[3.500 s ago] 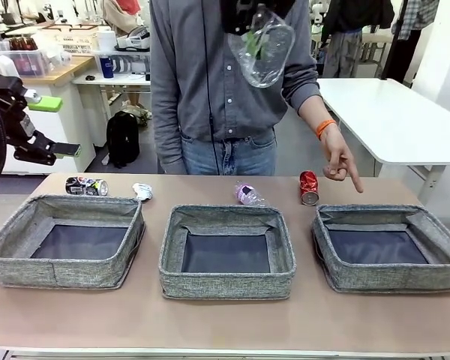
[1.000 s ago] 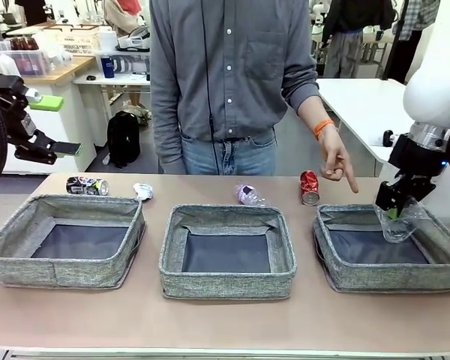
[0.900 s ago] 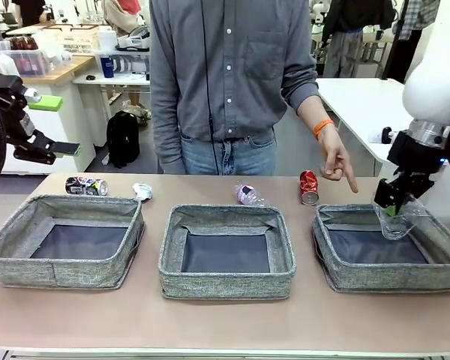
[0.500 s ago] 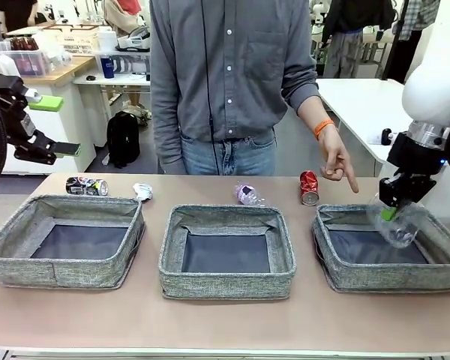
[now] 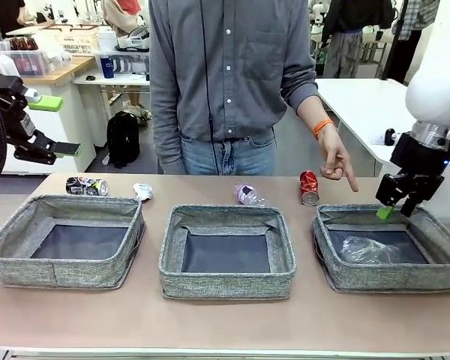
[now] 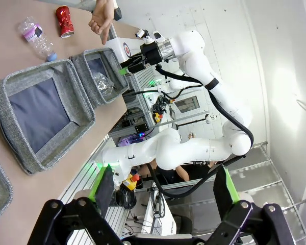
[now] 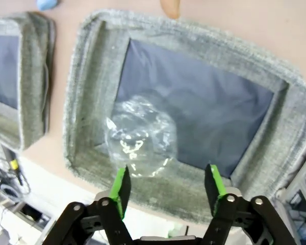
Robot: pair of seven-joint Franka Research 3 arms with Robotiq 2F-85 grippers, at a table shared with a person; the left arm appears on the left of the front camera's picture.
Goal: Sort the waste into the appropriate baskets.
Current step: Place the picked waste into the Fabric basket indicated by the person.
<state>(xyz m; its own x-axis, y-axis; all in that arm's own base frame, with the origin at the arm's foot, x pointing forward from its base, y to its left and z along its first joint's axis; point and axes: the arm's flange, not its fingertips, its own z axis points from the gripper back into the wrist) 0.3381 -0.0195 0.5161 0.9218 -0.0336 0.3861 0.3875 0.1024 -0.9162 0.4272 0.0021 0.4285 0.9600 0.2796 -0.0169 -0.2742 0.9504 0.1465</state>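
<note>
Front view: nearest on the tan table (image 5: 225,322) stand three low rectangular baskets of grey heathered fabric in a row: the left basket (image 5: 56,271), the middle basket (image 5: 226,285) and the right basket (image 5: 390,276). A crushed clear plastic bag (image 5: 369,251) lies on the right basket's dark base. The right gripper (image 5: 396,210) hangs above that basket's far right corner, its jaws spread and empty, apart from the bag. In the right wrist view the bag lies below the parted green pads (image 7: 120,190).

Beyond the baskets, from left to right, lie a dark printed drink can (image 5: 87,186), a crumpled white paper wad (image 5: 142,191), a crushed pink-purple labelled bottle (image 5: 248,195) and a red drink can (image 5: 309,187). The person's hand (image 5: 336,161) points down near the red can.

The left gripper (image 6: 163,189) is held above the table's left end, its jaws released wide and grasping nothing.
</note>
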